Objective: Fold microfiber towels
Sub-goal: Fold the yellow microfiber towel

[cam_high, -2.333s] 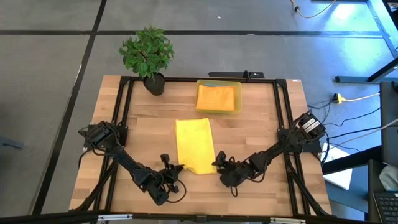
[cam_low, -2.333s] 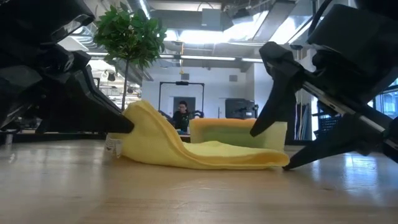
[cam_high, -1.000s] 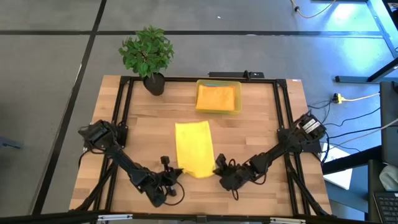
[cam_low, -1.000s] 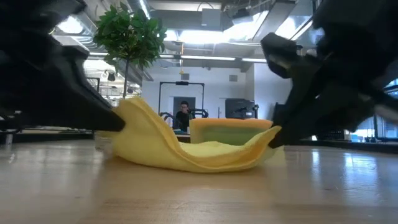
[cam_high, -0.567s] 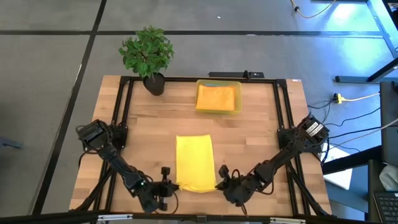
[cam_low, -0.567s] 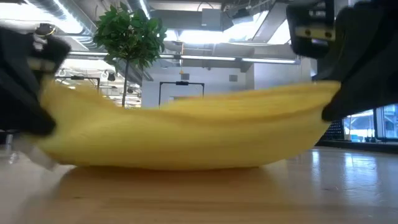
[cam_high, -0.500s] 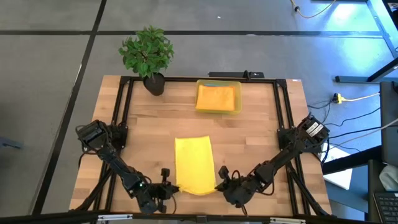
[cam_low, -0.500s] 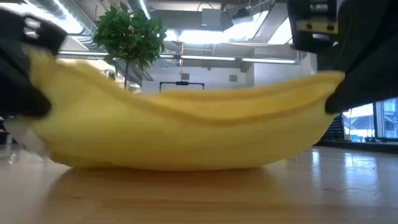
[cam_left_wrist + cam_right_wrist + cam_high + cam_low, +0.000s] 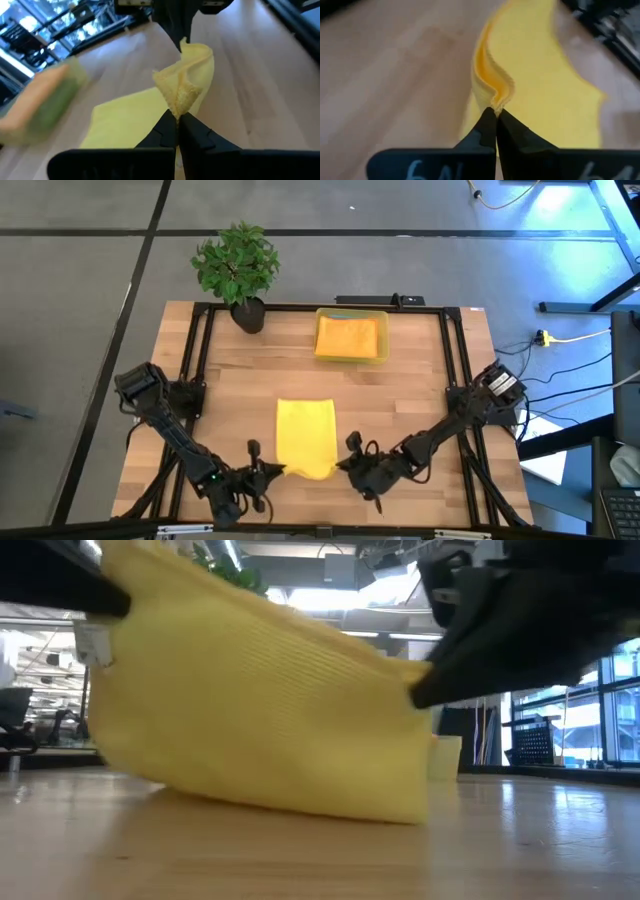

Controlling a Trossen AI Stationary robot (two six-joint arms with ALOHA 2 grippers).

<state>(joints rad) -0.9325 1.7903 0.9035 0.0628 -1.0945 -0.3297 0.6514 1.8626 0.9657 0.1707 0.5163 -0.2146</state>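
I have the yellow towel (image 9: 305, 438) in the middle of the table (image 9: 400, 395), a little toward the near edge. Its far part lies flat on the wood, and its near edge is lifted up between my two arms. The left gripper (image 9: 268, 472) is clamped on the near left corner, and in the left wrist view its fingers (image 9: 176, 131) are pressed together on a bunched tip of cloth. The right gripper (image 9: 347, 466) is clamped on the near right corner, and in the right wrist view I see two layers of the cloth pinched there, so the towel seems to be folded once already.

From the low view, the lifted cloth hangs as a loose sheet between the two grips, higher on the left side than on the right. It sags and bends under its own weight, so I judge it is very light and soft, with no stiffness at all. It will follow the grippers but will not keep any shape by itself. The fuzzy surface should give good friction, so I do not expect slipping, and nothing here can break.

The corners are, I think, the correct place to hold, because then the edge stays stretched. I would keep both corners at the same height and the same distance, otherwise the fold will be skewed.

The yellow bin (image 9: 351, 336) stands at the far side with an orange towel (image 9: 349, 334) inside it.
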